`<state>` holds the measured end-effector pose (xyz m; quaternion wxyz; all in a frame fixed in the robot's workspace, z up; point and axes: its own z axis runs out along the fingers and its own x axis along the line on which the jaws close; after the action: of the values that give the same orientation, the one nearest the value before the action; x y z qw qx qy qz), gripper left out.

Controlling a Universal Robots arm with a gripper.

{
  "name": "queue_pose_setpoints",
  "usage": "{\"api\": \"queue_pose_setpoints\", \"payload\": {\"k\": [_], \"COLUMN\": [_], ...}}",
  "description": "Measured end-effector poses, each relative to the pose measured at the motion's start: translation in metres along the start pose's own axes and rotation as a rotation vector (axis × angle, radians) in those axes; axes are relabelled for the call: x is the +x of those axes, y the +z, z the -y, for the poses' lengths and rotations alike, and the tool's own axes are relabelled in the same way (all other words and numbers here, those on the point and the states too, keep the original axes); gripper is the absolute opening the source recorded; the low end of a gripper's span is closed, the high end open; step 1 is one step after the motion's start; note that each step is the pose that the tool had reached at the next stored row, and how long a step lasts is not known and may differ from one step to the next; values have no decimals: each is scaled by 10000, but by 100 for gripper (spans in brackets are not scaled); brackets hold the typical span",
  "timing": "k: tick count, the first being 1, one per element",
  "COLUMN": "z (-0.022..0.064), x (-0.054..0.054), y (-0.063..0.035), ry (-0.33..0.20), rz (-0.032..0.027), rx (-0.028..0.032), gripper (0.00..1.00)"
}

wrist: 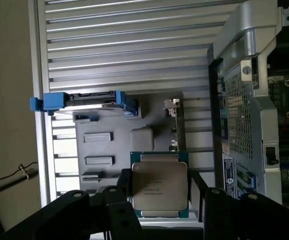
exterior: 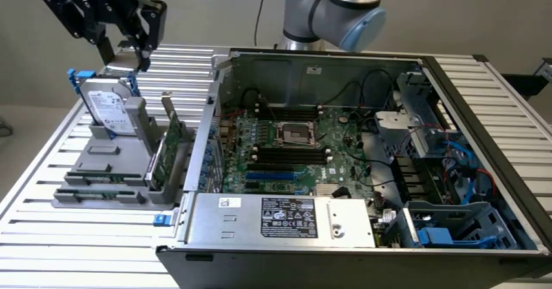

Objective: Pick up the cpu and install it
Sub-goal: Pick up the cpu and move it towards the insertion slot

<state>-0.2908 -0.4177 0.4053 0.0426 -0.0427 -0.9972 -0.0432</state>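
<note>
Gripping the cpu (wrist: 159, 186) by two edges, the gripper (exterior: 129, 53) stands partly open; its fingers (wrist: 122, 197) cover those edges.

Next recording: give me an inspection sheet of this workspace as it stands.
Surface: slatted metal table carrying a grey fixture and an open computer case.
Job's things: cpu held in the air above the fixture; socket inside the case, dark centre showing.
Clutter: hard drive with blue handles and a card, both standing in the fixture.
Grippers: gripper, fingers shut on the cpu's edges.
Cables: black and blue cables inside the case.
Surroundings: plain wall with a cable hanging before it; grey robot arm with blue caps behind the case.
</note>
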Motion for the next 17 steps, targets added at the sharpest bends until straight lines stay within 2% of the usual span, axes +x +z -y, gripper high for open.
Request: {"api": "queue_pose_setpoints", "payload": {"k": [8,13,17], "z": [-48,-74,-93], "x": [-344,-564,-744], "y": [-225,-306,-351], "ry": [10,15,18], "rz": [-149,-220,-255], "rx": [-31,-36,-34], "gripper": [55,55,55]}}
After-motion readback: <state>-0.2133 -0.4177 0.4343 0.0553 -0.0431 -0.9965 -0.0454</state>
